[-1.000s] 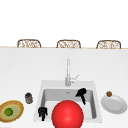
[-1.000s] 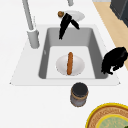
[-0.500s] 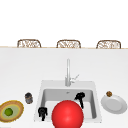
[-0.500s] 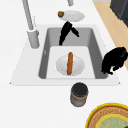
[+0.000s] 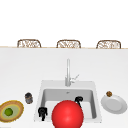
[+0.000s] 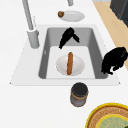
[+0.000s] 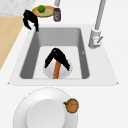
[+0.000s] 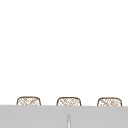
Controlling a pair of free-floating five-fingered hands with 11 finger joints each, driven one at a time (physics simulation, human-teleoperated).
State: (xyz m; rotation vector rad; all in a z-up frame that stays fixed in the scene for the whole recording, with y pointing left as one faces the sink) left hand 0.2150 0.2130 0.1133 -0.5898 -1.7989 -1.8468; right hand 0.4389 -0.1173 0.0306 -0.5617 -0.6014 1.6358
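Two black hands are what you have at the sink. Your right hand hangs inside the basin toward its right end, fingers straight and pointing down, thumb spread apart, holding nothing. Just beside its fingertips a sausage lies across a small white dish on the basin floor; from the right side view the hand overlaps the sausage, and you cannot tell whether they touch. The basin's right wall stands close to that hand, with bare floor around the dish.

Your left hand hovers at the front left corner of the sink, over the rim, fingers curled downward around nothing. A dark-lidded jar stands on the counter near it, and beyond that a woven bowl holding a lime.

On the right counter a white plate carries a small brown fruit at its rim. The faucet rises behind the basin. No writing can be read on the jar.
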